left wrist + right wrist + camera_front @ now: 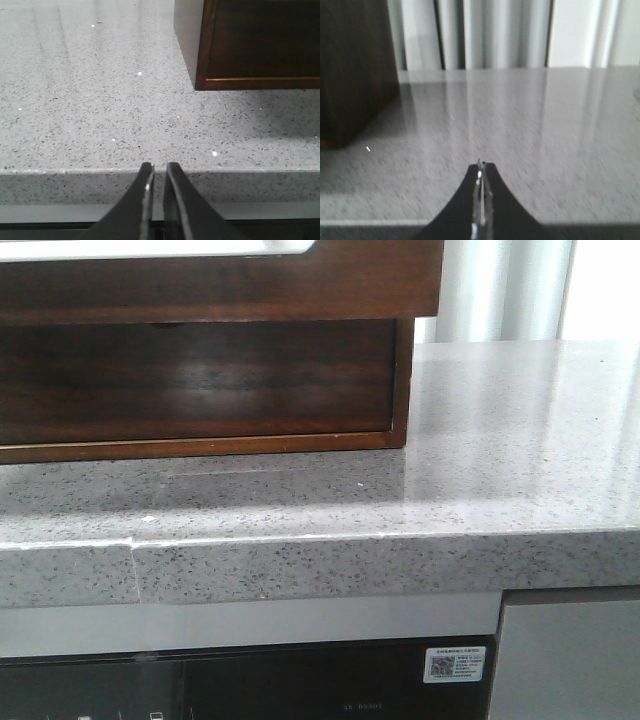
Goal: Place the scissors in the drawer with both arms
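Speckled grey countertop fills the foreground, its front edge nearest the lens. Behind that edge stands the dark wooden cabinet, and the drawer, with its white top strip, juts forward above the cabinet's lower front. No scissors show in any view. The left gripper hovers at the countertop's edge, jaws nearly together and empty. The right gripper sits pressed closed on nothing, beside the cabinet; both seem parked, waiting.
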